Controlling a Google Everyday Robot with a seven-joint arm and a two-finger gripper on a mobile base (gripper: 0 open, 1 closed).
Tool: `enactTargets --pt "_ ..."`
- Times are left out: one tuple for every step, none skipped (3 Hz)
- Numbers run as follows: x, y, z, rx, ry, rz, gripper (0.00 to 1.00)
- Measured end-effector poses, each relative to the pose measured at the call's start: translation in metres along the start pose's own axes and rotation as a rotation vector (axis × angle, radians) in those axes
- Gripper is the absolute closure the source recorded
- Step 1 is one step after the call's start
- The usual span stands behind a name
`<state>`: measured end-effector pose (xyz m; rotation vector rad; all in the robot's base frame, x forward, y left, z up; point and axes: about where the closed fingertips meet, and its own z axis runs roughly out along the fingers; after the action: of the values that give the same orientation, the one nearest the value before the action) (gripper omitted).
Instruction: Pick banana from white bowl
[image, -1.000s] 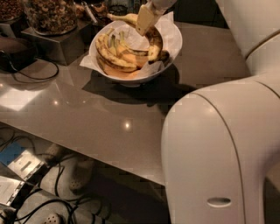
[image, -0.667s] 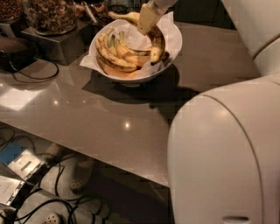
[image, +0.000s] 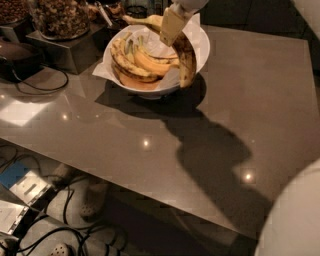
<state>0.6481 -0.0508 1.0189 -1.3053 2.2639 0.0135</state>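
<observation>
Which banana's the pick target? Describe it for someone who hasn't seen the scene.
On the glossy brown table, find the large round white bowl lined with paper. At its right rim, just below the cream gripper, arches a long, strongly curved banana. Heavy dark brown blotches set it apart from the cleaner yellow bananas beside it.

Office snack corner: nut jars (image: 60, 17), floor cables (image: 60, 231), jaws gripping a banana (image: 187, 60) over the white bowl (image: 202, 35).

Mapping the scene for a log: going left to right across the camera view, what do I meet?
Glass jar of nuts → white bowl, with the pincer over its far side → robot's white body.
</observation>
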Motion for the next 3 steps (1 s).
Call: enactTargets --pt "0.011 0.01 0.003 -0.013 0.023 -0.004 1.0" --pt "0.015 0.018 -0.005 0.007 0.047 -0.003 1.0" --pt "0.028 0.037 -0.016 0.022 0.081 0.007 1.0"
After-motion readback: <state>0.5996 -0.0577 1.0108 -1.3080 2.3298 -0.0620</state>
